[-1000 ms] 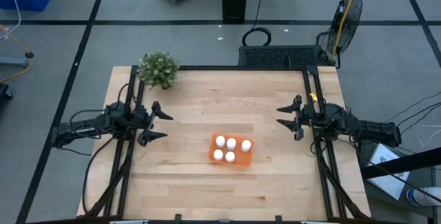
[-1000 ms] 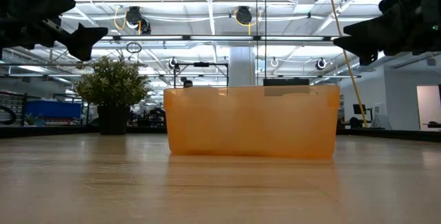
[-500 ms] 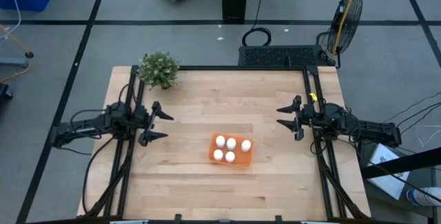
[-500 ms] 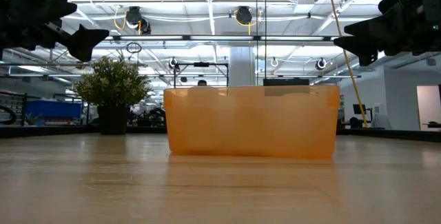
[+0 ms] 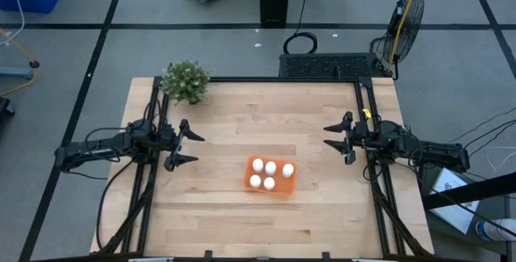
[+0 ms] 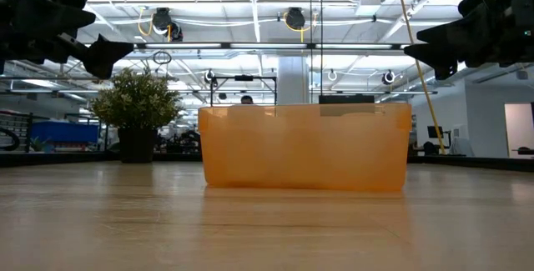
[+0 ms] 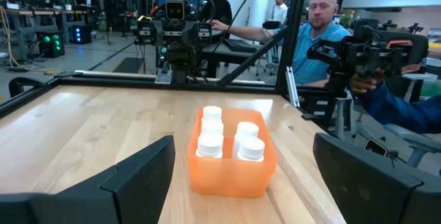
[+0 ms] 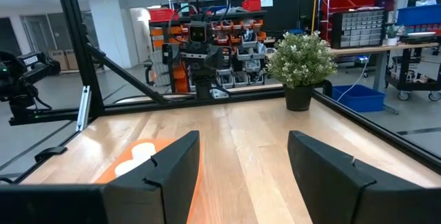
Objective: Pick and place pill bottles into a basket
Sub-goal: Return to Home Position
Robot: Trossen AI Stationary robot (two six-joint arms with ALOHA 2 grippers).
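The orange basket (image 5: 270, 176) stands on the table's middle, a little toward the near edge, and holds several white pill bottles (image 5: 271, 173) upright. It also shows in the low view (image 6: 304, 148), in the left wrist view (image 7: 231, 172) with the bottles (image 7: 224, 138), and in the right wrist view (image 8: 127, 165). My left gripper (image 5: 197, 148) is open and empty, in the air left of the basket. My right gripper (image 5: 326, 135) is open and empty, in the air to the basket's right and farther back.
A green potted plant (image 5: 185, 81) stands at the table's far left corner. Black frame rails (image 5: 153, 173) run along the table's left and right sides. A person (image 7: 324, 31) sits beyond the table's right edge. Bare wood lies all around the basket.
My left gripper has sunk a little, staying open. The basket and the bottles have not moved.
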